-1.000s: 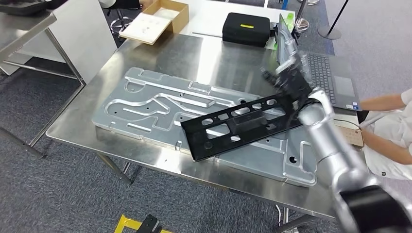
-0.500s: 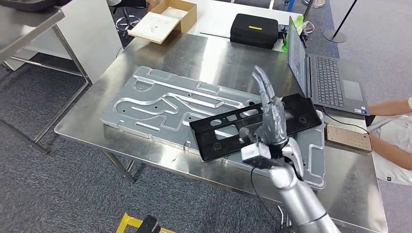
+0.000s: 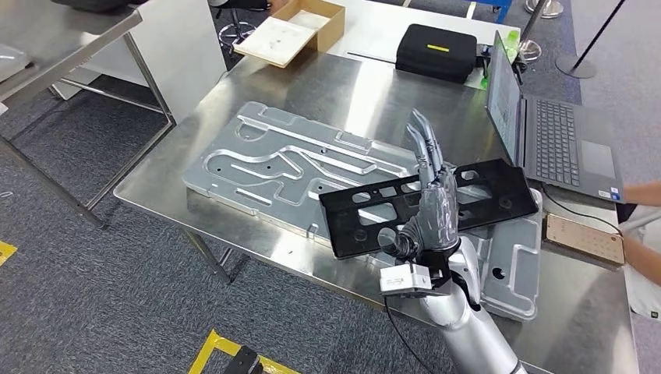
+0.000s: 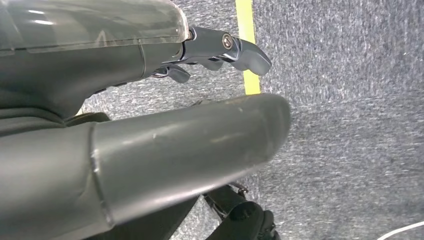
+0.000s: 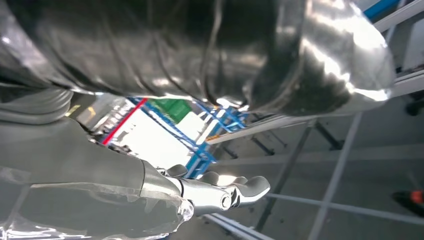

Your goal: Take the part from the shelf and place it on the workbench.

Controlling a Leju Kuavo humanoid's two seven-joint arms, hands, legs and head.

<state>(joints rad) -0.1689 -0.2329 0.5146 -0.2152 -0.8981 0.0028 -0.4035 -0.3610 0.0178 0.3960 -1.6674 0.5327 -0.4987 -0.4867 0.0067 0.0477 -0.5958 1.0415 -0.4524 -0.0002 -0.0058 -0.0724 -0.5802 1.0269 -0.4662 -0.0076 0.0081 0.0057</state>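
Observation:
The black part [image 3: 499, 187], a long flat frame with cut-outs, lies aslant on the silver machined plate [image 3: 273, 156] on the steel workbench [image 3: 327, 86]. My right hand [image 3: 433, 202] is raised in front of the part's middle with its fingers stretched upward and nothing in it. The right wrist view shows the same hand [image 5: 150, 195] with fingers [image 5: 235, 192] extended and no object in them. My left hand [image 4: 190, 140] hangs over grey carpet beside a yellow floor line, holding nothing, its fingers [image 4: 230, 47] apart from the thumb.
An open laptop [image 3: 561, 140] stands at the bench's right side, with a brown flat device [image 3: 585, 238] in front of it. A black case [image 3: 436, 51] and a cardboard box [image 3: 292, 31] sit behind. A person's arm [image 3: 643, 195] reaches in at the right edge. A steel shelf [image 3: 70, 39] stands left.
My right hand moved away from the black part's right end and drew back toward me, fingers spread upward. The part still rests on the plate. The camera view has shifted.

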